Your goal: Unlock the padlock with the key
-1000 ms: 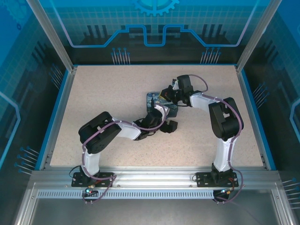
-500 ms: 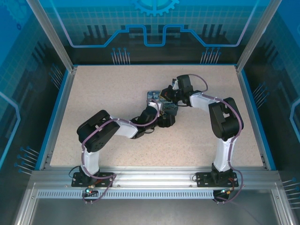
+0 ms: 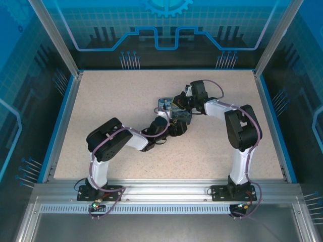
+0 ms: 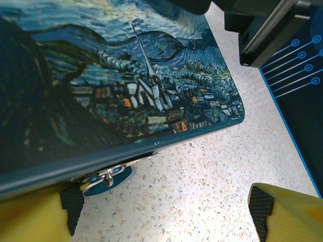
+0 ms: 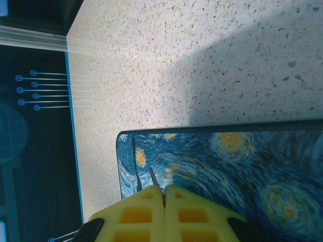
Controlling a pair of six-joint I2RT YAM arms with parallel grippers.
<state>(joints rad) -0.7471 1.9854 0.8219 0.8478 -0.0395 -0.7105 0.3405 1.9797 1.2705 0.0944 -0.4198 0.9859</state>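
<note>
Now your left gripper [image 4: 166,214] is hanging wide open and empty beside the tiny teal-bodied padlock [image 4: 107,177] sitting under the rim of the rectangular Starry-Night-painted tin box [image 4: 151,75], while your right gripper [image 5: 165,194] is pinching the tiny thin dark metal key [image 5: 154,179] tight above the lid.

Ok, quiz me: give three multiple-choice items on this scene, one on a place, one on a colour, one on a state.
1. The padlock sits: A at the tin's lower edge; B on top of the lid; C alone mid-table.
2. Its body is: A red; B teal; C yellow.
3. The left gripper is: A shut on the tin; B shut empty; C open.
Key: A, it hangs under the tin's rim; B, teal shows there; C, its fingers stand wide apart over bare table.
</note>
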